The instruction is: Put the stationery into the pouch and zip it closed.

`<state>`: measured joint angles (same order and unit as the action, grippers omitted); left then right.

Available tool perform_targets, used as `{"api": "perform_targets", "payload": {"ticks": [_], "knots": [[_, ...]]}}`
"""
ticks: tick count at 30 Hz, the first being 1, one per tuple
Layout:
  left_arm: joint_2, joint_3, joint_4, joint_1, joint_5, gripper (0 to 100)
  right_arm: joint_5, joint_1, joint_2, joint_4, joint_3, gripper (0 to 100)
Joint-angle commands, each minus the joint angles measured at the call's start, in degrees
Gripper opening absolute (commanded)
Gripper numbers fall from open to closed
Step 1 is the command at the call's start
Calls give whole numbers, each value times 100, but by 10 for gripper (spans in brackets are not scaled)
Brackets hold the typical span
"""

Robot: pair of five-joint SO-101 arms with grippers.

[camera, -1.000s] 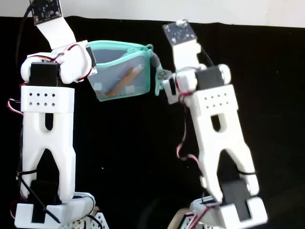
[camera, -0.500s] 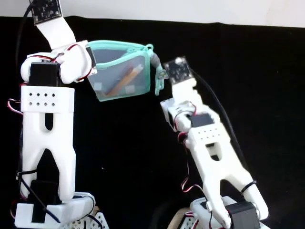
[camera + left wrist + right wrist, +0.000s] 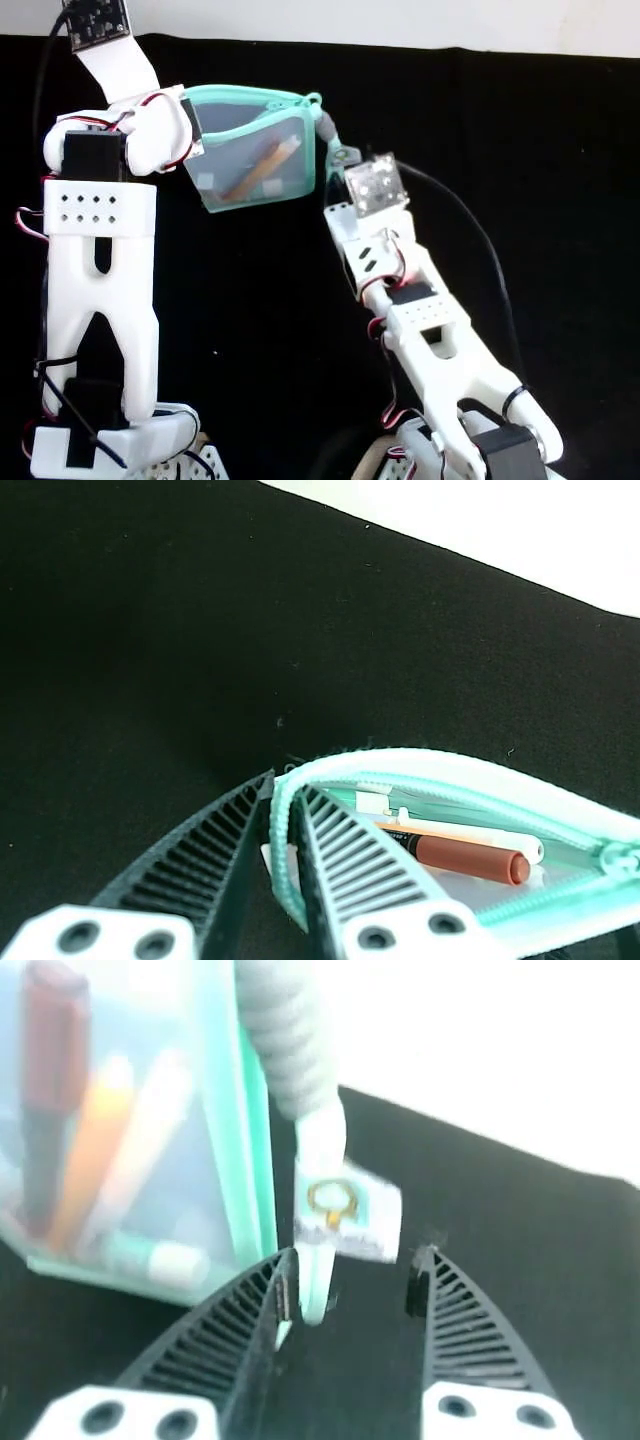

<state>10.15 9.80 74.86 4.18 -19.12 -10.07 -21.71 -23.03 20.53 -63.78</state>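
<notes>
Currently the left pincer [image 3: 285,830] is pinching the pouch [image 3: 245,108] at its 9 o'clock edge, pens [image 3: 460,852] lying inside; the right pincer [image 3: 350,1280] is gaping at its 3 o'clock, zipper pull [image 3: 320,1160] seemingly brushing one finger.

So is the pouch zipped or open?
Open: the pouch has its two zipper rows gaping apart by the left hand, with pens showing between them. The rows meet only at the slider.

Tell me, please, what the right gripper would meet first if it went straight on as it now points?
Probably the zipper pull, which hangs between the open jaws of the right gripper; the pouch sits to the side. Depth is unclear.
</notes>
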Motion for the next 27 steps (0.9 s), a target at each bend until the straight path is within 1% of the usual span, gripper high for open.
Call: {"api": "perform_targets", "payload": {"ticks": [1, 4, 9, 13, 17, 27], "knots": [[-13, -22, -97, -75, -26, 7, -44, -40, -154, 505, -110, 184], [-13, -22, -97, -75, -26, 7, -35, -40, -154, 593, -189, 184], [-13, -22, -97, -75, -26, 7, 536, -110, -145, 585, -163, 184], [-13, -22, -97, -75, -35, 7, 527, -259, 127, 593, -154, 184], [-13, -22, -97, -75, -35, 7, 536, -286, 505, 875, -40, 184], [-13, -22, -97, -75, -9, 7, 563, -286, 1411, 936, 743, 184]]}}
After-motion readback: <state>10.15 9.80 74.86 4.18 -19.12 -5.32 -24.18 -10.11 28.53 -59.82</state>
